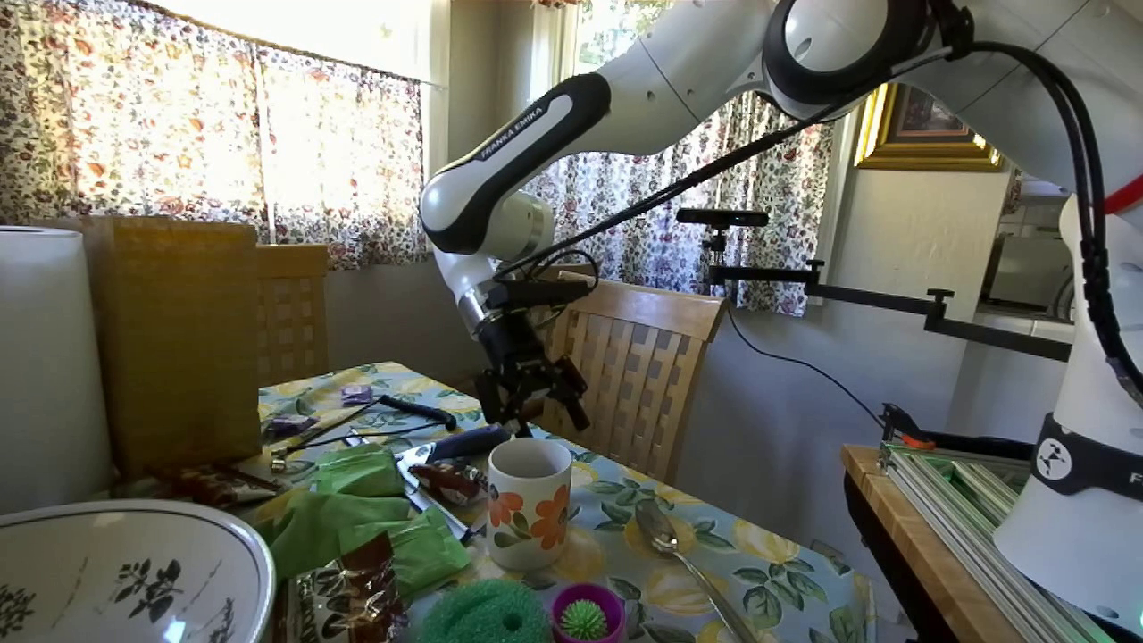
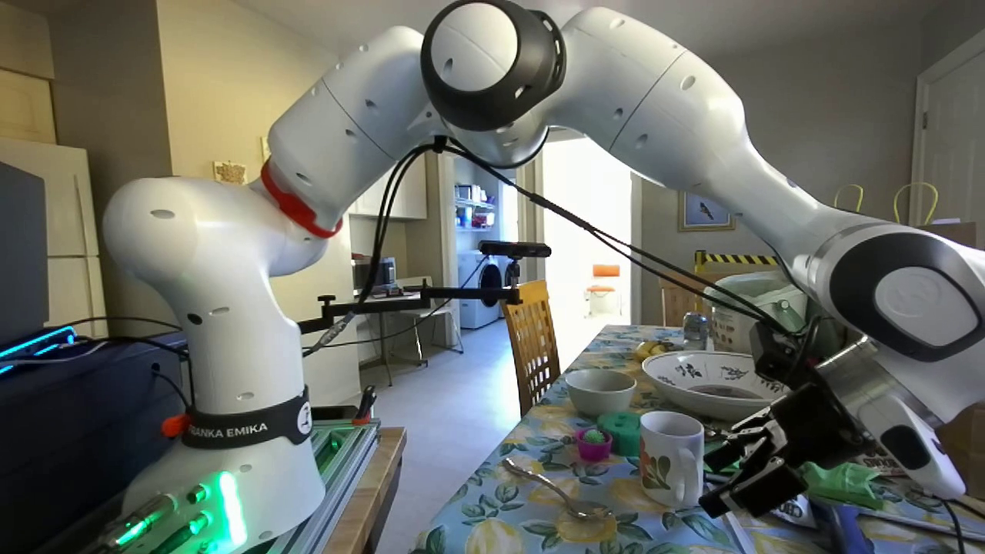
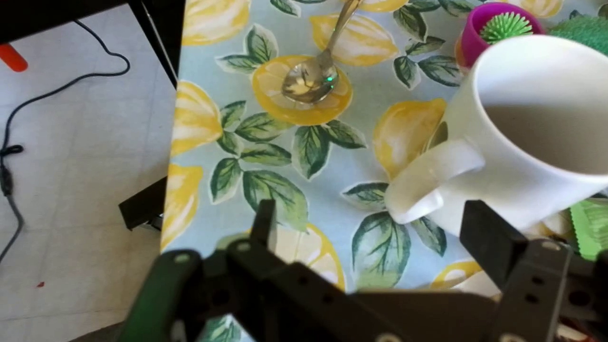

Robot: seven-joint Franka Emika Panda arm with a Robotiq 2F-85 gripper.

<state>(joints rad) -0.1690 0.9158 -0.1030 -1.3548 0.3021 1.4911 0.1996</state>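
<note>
My gripper [image 3: 373,216] hangs above a lemon-print tablecloth [image 3: 327,190], its two black fingers [image 3: 494,240] spread wide and gripping nothing. Nearest to me is a white mug [image 3: 498,175], upright on the cloth, its handle [image 3: 427,175] pointing towards the gap between my fingertips; whether a finger brushes its side I can't make out. In an exterior view the mug's opposite side shows orange flowers [image 1: 552,518]. Close by, on the same cloth, lie a tool with a dark blue handle [image 1: 469,442], crumpled green wrappers [image 1: 411,549] and a shiny brown packet [image 1: 371,563]. A metal spoon [image 3: 313,78] rests apart from the mug, its rounded end over a printed lemon slice [image 3: 267,90], as my wrist view shows. Past the mug, seen from my wrist, a magenta cup [image 3: 470,42] holds a spiky green ball [image 3: 508,28], and a green sponge [image 3: 579,33] sits just beside that cup. Both exterior views show this little cluster too. Further along stands a wide, patterned bowl [image 2: 685,394], and near it a smaller pale bowl [image 2: 600,398]. Beyond the cloth's edge I see a woven-backed wooden chair [image 1: 634,308], then flowered curtains [image 1: 344,161] and a gold-framed picture [image 1: 929,134]. Farthest off, in an exterior view, an orange chair [image 2: 606,271] shows through a bright doorway [image 2: 589,215] and a white appliance with a round door [image 2: 479,296] stands in the back
</note>
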